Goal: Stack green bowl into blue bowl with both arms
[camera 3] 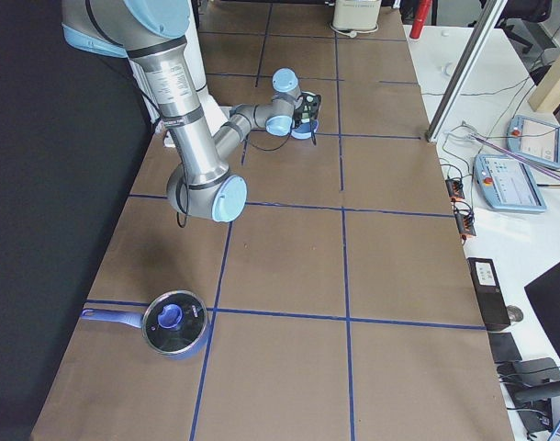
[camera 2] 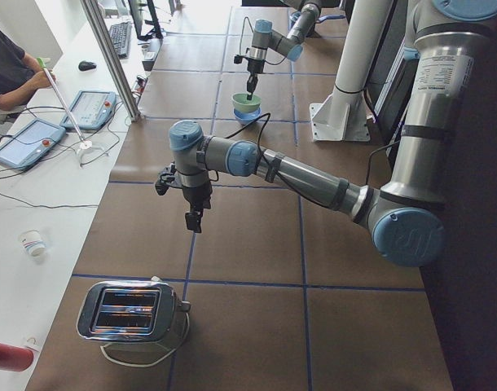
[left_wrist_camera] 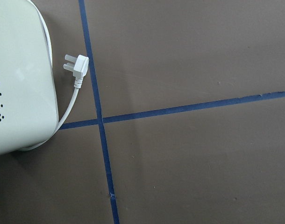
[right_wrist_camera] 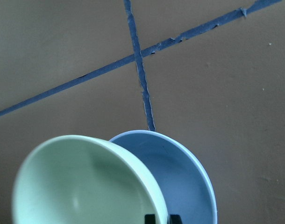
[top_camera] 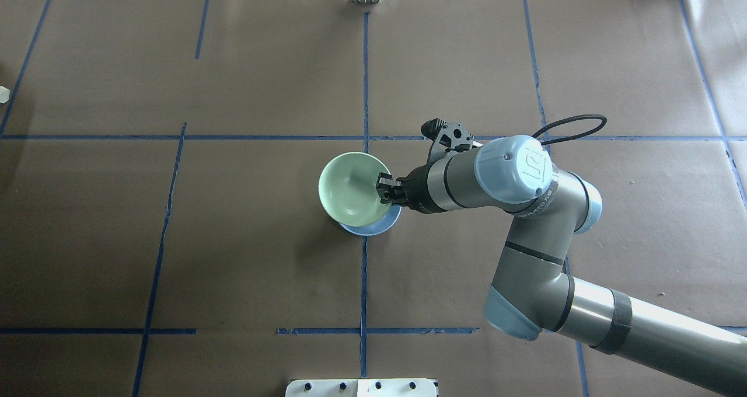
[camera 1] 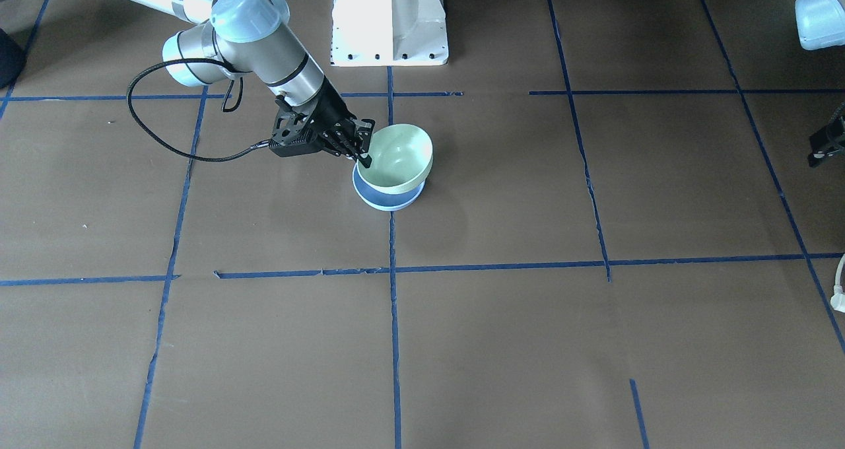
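The green bowl (camera 1: 404, 150) is tilted, with its lower part inside the blue bowl (camera 1: 385, 199), which stands on the table near the centre tape line. My right gripper (camera 1: 364, 158) is shut on the green bowl's rim, on its right side. The overhead view shows the green bowl (top_camera: 349, 190), the blue bowl (top_camera: 373, 226) and the right gripper (top_camera: 385, 188). The right wrist view shows the green bowl (right_wrist_camera: 81, 186) leaning over the blue bowl (right_wrist_camera: 184, 182). My left gripper (camera 2: 194, 221) hangs far off above the table's left end, and I cannot tell whether it is open or shut.
A toaster (camera 2: 126, 311) with a white cord and plug (left_wrist_camera: 77, 67) stands at the table's left end, near the left arm. A blue-handled pot with a lid (camera 3: 174, 323) sits at the right end. The white pedestal (camera 1: 389, 20) stands behind the bowls.
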### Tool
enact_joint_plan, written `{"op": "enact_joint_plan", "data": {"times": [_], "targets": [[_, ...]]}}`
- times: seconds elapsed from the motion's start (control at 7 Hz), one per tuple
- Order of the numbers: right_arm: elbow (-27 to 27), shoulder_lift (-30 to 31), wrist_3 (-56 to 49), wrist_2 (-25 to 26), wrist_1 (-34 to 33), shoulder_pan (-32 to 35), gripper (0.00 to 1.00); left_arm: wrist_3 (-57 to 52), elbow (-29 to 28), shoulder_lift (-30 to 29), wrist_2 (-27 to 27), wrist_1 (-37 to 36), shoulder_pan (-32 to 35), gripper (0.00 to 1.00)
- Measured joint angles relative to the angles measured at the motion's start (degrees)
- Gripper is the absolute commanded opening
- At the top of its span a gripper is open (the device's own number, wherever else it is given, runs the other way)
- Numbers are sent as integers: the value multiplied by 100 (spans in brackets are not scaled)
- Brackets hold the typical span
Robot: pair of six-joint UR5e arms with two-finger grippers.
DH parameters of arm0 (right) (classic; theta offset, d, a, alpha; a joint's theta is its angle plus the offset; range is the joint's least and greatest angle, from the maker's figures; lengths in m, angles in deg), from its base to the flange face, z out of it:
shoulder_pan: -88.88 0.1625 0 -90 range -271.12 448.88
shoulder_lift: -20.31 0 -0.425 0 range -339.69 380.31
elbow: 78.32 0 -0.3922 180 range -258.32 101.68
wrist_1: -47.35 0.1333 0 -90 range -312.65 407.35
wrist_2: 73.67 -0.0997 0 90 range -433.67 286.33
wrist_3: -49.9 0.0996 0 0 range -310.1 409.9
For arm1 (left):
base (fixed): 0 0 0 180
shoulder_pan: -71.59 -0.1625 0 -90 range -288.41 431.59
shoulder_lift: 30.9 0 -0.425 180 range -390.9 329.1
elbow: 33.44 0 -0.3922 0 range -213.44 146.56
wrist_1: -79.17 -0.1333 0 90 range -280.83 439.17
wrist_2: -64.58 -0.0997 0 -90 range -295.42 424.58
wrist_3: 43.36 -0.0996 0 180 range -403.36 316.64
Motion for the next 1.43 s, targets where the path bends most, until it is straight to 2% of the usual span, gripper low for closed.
{"op": "enact_joint_plan", "data": {"times": [0.86,1.14,1.43], "targets": [[-58,199,-50,-148,-21,432,100,-39,-4,204,0,303,4,100],[-125,609,-580,-763,-29,1086,100,-150,-7,228,0,311,48,100],[-139,1245,-1884,-1541,-28,1934,100,-471,-38,307,0,310,125,100]]}}
